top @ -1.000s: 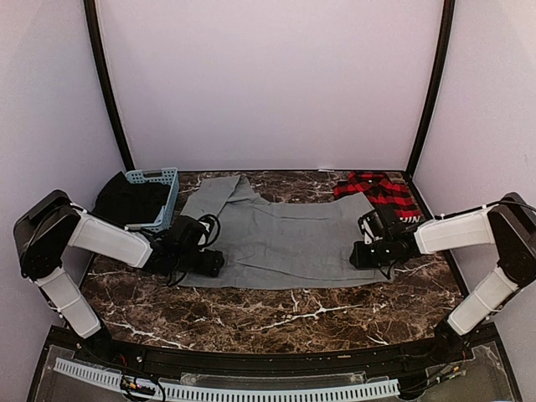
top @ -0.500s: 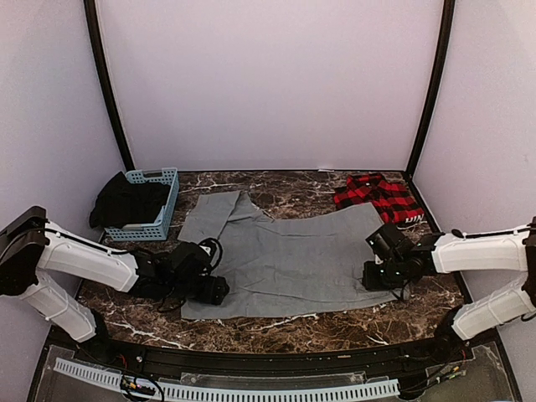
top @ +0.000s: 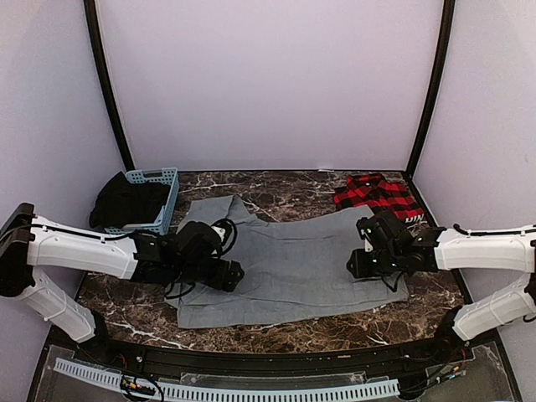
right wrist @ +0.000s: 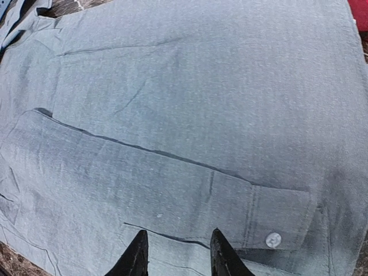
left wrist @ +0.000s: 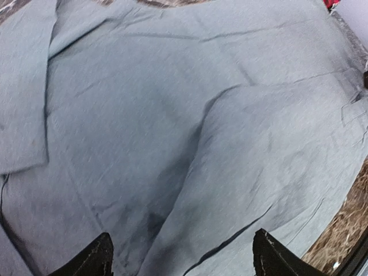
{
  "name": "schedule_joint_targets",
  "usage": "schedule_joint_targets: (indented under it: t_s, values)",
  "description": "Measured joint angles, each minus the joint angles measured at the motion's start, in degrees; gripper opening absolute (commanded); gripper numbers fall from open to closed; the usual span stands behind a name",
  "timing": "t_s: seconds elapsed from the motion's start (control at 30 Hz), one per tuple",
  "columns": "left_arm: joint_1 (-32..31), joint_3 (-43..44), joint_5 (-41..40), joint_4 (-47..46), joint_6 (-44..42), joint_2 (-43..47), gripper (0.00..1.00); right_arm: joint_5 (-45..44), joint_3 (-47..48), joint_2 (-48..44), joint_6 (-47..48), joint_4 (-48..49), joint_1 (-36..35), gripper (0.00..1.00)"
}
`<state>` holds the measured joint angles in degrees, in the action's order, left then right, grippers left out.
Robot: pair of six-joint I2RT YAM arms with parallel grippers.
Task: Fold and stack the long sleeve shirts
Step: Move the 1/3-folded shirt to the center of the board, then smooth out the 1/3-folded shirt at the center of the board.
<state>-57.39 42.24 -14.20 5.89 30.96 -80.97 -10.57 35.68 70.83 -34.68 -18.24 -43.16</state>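
The grey long sleeve shirt (top: 293,268) lies spread flat across the middle of the marble table (top: 318,331). It fills the left wrist view (left wrist: 172,115) and the right wrist view (right wrist: 201,86). A sleeve is folded across it, its cuff button (right wrist: 273,239) showing. The red-and-black plaid shirt (top: 377,194) lies bunched at the back right. My left gripper (top: 234,275) hovers low over the grey shirt's left part, its jaws (left wrist: 181,261) wide open and empty. My right gripper (top: 355,264) sits over the shirt's right part, its fingertips (right wrist: 178,253) apart with only cloth beneath.
A light blue basket (top: 155,201) stands at the back left with a black cloth (top: 124,201) in and beside it. Pale walls and black posts (top: 429,92) close in the table on three sides. The arms' base rail (top: 251,368) runs along the near edge.
The grey shirt has slid toward the near edge. The left gripper has moved inward over it, to the right. The right jaws opened slightly.
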Motion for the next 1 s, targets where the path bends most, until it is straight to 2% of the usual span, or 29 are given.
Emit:
schedule_joint_targets:
  t_s: [0.2, 0.4, 0.5, 0.73, 1.0]
  values:
    - [0.0, 6.8, 5.8, -9.2, -4.3, -9.7, 0.79, 1.8, 0.1, 2.6, 0.6, 3.3, -0.3, 0.34]
    - [0.0, 10.0, 15.1, -16.9, -4.9, -19.3, 0.78, 2.3, 0.1, 5.4, 0.2, 4.0, -0.3, 0.34]
    - [0.0, 11.1, 17.2, -19.1, -4.8, -22.9, 0.78, 2.0, 0.1, 8.2, 0.1, 3.8, -0.3, 0.34]
    - [0.0, 11.3, 16.5, -20.2, -4.6, -25.4, 0.78, 0.1, 1.4, 13.1, 1.2, 3.5, 1.4, 0.34]
    - [0.0, 10.9, 16.6, -20.8, -5.0, -25.6, 0.79, -2.3, 1.8, 13.5, 1.7, 2.5, 4.6, 0.34]
